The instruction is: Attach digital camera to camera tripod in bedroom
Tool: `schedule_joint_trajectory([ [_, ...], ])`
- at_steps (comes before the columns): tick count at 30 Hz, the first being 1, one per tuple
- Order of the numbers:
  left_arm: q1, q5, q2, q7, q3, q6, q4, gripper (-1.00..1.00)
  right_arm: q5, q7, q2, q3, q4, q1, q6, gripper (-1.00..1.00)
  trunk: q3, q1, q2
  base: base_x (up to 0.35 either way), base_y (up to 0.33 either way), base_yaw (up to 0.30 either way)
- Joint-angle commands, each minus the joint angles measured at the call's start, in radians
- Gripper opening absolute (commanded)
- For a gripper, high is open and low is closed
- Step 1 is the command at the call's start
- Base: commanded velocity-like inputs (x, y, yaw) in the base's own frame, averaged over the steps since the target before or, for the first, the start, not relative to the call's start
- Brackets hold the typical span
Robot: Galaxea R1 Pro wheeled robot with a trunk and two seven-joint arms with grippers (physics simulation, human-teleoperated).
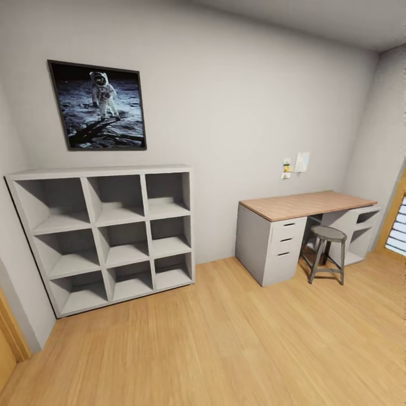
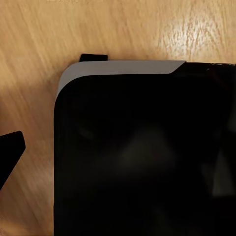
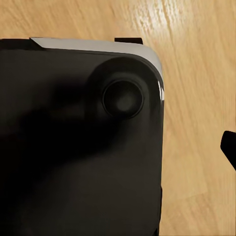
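Wood floor (image 1: 237, 338), one nine-cubby shelf (image 1: 107, 237), one desk (image 1: 304, 206) — one stool (image 1: 328, 254)

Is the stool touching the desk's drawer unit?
Apart. In the head view the stool stands clear of the drawer unit, with bare wood floor and shadowed space between them.

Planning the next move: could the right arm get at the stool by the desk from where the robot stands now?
Probably not. The stool stands across a wide stretch of wood floor, tucked against the desk, and the right wrist view looks down at the robot's own dark base. The robot would have to drive closer.
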Motion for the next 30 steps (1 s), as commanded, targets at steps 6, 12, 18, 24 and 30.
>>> schedule_joint_trajectory([
  [6,0.001,0.004,0.0,-0.001,0.001,-0.001,-0.002,1.0,0.0,-0.001,0.0,0.001,0.0,0.0,-0.003,1.0,-0.001,0.0,0.0,0.0,0.0,-0.127],
  [12,0.001,0.004,0.0,-0.001,0.001,-0.001,-0.002,1.0,0.0,-0.001,0.0,0.001,0.0,0.0,-0.003,1.0,-0.001,0.0,0.0,0.0,0.0,-0.126],
  [18,0.001,0.004,0.0,-0.001,0.001,-0.001,-0.002,1.0,0.0,-0.001,0.0,0.001,0.0,0.0,-0.003,1.0,-0.001,0.0,0.0,0.0,0.0,-0.125],
  [24,0.001,0.004,0.0,-0.001,0.001,-0.001,-0.002,1.0,0.0,-0.001,0.0,0.001,0.0,0.0,-0.003,1.0,-0.001,0.0,0.0,0.0,0.0,-0.125],
  [30,0.001,0.004,0.0,-0.001,0.001,-0.001,-0.002,1.0,0.0,-0.001,0.0,0.001,0.0,0.0,-0.003,1.0,-0.001,0.0,0.0,0.0,0.0,-0.125],
])
